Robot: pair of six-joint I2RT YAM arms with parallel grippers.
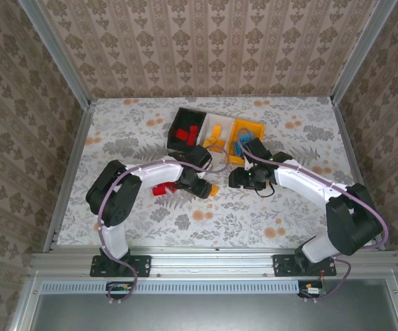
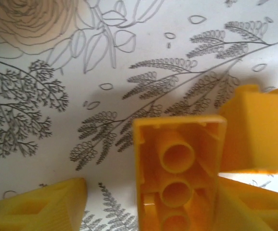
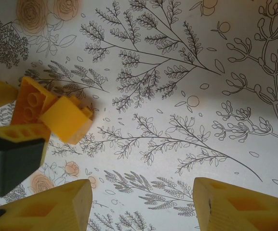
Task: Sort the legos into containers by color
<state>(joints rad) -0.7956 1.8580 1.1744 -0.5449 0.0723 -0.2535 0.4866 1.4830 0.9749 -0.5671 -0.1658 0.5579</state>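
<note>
Orange lego (image 2: 177,159) pick-up, just nearer than the containers (image 1: 172,134).
Left gripper (image 2: 151,185) straddles it, jaws wide, not yet closed; right gripper (image 3: 143,192) wide, empty. Next, likely: pinch.

You get bright, even light and soft shadows. Your left wrist view blurs up close, with white glare beside the orange brick (image 2: 179,159).

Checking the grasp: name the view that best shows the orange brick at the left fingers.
Left wrist: the orange brick sits large and close, hollow underside up. Right wrist shows it small at left; top external, a speck.
</note>
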